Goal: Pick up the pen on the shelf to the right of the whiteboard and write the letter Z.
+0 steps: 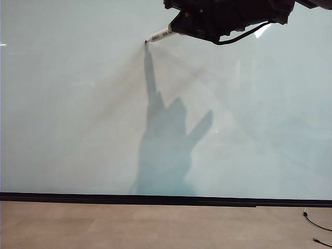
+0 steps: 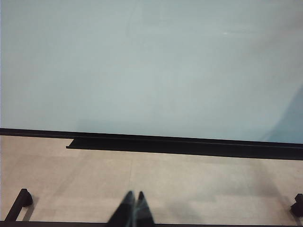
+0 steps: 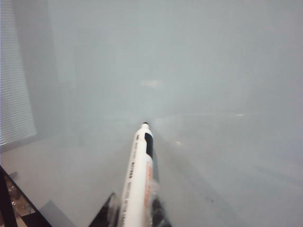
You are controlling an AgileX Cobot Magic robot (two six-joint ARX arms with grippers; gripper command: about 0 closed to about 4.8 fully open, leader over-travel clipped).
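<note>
Left gripper [image 2: 134,208]: fingers together, empty, low over the beige surface in front of the board's bottom strip; takes no part in the writing.
Board [image 1: 78,114]: large pale glossy whiteboard with a black strip along its bottom edge; no stroke visible anywhere on it.
Shadow [image 1: 166,150]: dark shape of arm and pen cast on the board, rising from the bottom edge to the pen tip.
Pen [image 1: 160,36]: white marker, tip at or just off the board high in the exterior view, about mid-width; actual contact cannot be told.
Right gripper [image 3: 135,215]: clamped on the pen barrel, reaching in from the top right corner of the exterior view.
Progress: pick-up appears done; pen is brought to the board. The letter Z is not yet begun; all three strokes remain.
</note>
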